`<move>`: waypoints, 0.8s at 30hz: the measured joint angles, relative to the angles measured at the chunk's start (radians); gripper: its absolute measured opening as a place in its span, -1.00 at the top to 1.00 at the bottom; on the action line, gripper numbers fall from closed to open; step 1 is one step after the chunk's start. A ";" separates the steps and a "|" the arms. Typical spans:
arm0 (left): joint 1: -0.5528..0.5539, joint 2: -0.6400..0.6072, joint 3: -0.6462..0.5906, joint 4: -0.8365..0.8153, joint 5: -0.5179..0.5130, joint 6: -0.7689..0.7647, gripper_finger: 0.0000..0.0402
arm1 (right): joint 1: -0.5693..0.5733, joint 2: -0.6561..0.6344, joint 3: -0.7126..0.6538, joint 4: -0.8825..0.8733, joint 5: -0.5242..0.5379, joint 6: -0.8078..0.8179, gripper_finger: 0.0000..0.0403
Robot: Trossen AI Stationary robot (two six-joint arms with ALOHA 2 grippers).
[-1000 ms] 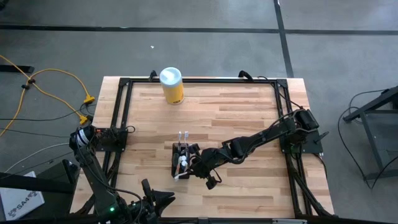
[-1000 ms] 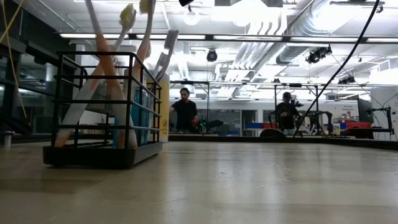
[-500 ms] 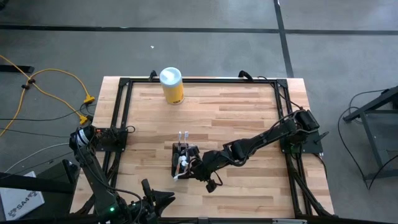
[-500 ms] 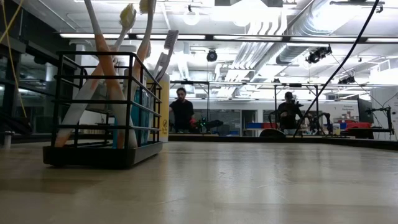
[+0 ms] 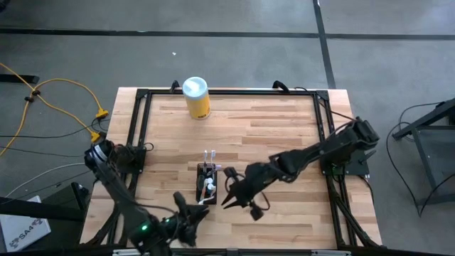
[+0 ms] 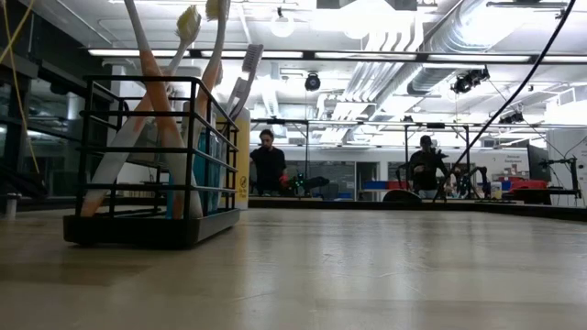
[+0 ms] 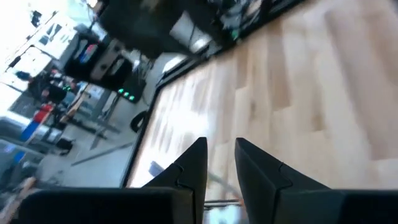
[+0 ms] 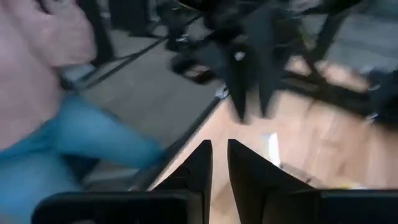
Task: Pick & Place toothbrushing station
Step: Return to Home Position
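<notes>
Finding one: the station (image 5: pixel 206 181) stands upright near the middle of the bench (image 5: pixel 270 121), toward its front edge. Several brushes (image 6: pixel 147 110) lean crossed inside it, heads up. The wire walls hold them at that slant, which I judge is why none has tipped out.

Finding two: my right pincer (image 5: pixel 229 190) is up in the air, above and to the right of the station, not touching it. It is released, the fingers (image 8: pixel 202 162) only narrowly parted, with nothing between them. I judge the loading work done, so there is no reason for a grip.

Finding three: my left pincer (image 5: pixel 190 215) hangs near the front edge, just short of the station. It is likewise released and empty, and its fingers (image 7: pixel 193 165) point across bare wood.

Finding four: the yellow canister (image 5: pixel 195 97) sits at the far edge, well apart and out of both arms' way.

Assessment: only the retreat to rest remains. The right arm has lifted clear before swinging, so that it does not clip the brush heads.
</notes>
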 joint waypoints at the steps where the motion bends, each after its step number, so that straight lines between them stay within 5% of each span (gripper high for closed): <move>1: 0.017 -0.002 0.000 -0.021 0.007 0.000 0.62 | -0.008 -0.013 0.000 -0.027 -0.035 0.009 0.78; 11: 0.155 -0.132 0.000 -0.129 0.044 0.004 0.62 | -0.052 -0.143 -0.103 -0.107 -0.077 0.038 0.80; 24: 0.348 -0.339 0.000 -0.408 0.381 -0.013 0.62 | -0.079 -0.574 -0.667 0.249 0.007 0.162 0.96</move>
